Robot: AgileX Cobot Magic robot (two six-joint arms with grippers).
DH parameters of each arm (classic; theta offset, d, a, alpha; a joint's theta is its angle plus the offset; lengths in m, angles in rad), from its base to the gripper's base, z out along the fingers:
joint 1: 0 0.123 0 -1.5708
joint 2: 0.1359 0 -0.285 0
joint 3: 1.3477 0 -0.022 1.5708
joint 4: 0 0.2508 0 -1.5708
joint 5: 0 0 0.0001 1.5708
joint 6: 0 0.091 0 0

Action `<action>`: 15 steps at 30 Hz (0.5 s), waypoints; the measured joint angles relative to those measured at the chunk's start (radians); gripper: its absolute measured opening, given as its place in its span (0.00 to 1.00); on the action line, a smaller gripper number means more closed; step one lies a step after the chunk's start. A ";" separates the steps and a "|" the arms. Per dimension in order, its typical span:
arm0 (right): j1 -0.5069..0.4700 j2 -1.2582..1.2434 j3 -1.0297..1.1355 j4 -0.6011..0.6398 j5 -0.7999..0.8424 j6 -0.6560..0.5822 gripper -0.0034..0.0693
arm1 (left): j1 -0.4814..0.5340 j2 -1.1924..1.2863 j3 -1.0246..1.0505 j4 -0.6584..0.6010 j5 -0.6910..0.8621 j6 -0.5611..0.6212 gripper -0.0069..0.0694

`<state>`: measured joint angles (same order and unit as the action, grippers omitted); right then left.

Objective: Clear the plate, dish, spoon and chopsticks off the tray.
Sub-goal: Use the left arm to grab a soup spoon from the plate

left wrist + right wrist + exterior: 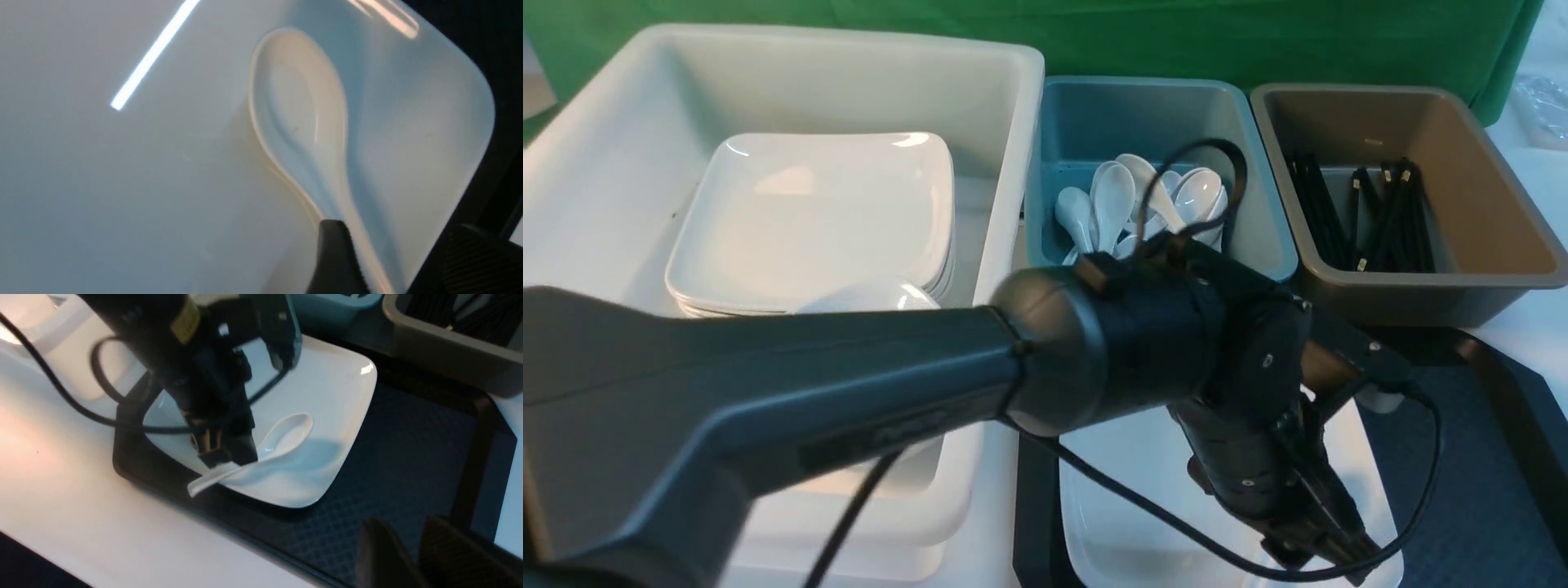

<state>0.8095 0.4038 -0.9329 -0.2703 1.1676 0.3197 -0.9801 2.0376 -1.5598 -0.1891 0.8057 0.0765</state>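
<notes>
White spoon lying bowl-up, diagonal on glossy square plate; plate flat in black tray.

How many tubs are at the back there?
3: a white bin on the left with stacked plates, a teal bin in the middle with spoons, a brown bin on the right with black chopsticks.

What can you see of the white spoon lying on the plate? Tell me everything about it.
The spoon is a short, glossy white soup spoon, ceramic by the look, with a deep oval bowl and a stubby handle. It lies bowl up on the plate, and its handle end reaches past the plate's edge over the tray. The left gripper straddles the handle with its jaws apart, one of them close beside it. No firm grip shows.
</notes>
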 joint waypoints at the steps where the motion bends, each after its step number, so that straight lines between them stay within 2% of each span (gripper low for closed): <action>1: 0.000 -0.003 0.000 0.000 0.000 -0.002 0.30 | 0.000 0.012 -0.001 0.000 0.007 0.000 0.63; 4: 0.000 -0.004 0.000 0.001 0.000 -0.016 0.30 | -0.001 0.034 -0.002 0.015 0.019 -0.001 0.68; 8: 0.000 -0.004 0.001 0.004 0.000 -0.022 0.31 | -0.001 0.055 -0.006 0.057 0.016 -0.002 0.66; 15: 0.000 -0.004 0.001 0.007 0.000 -0.029 0.32 | -0.002 0.091 -0.014 0.088 0.023 0.002 0.47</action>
<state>0.8095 0.4003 -0.9321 -0.2629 1.1676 0.2912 -0.9820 2.1285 -1.5741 -0.1012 0.8289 0.0780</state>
